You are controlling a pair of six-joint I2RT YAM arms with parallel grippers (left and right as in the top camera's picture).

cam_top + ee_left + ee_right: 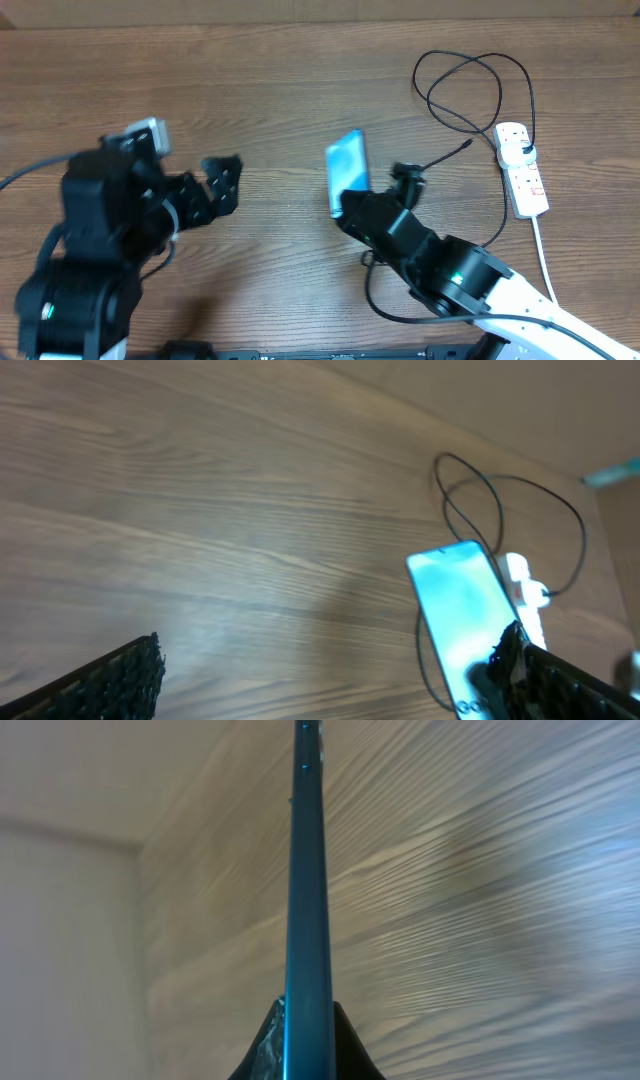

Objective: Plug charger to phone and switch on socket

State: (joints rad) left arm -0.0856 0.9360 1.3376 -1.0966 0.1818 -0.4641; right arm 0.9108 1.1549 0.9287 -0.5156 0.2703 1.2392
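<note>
Over the wooden table, right gripper clamps the phone, its long axis pointing away; left gripper spread.

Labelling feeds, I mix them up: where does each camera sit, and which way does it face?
Overhead: above the table, looking down on phone, charger, socket; left arm and right arm show.
Left wrist: on left arm, facing across at the phone; open left claw frames it.
Right wrist: on right arm, sighting along the phone's edge; right claw pinches it.
Shared: the phone, in all three.
</note>
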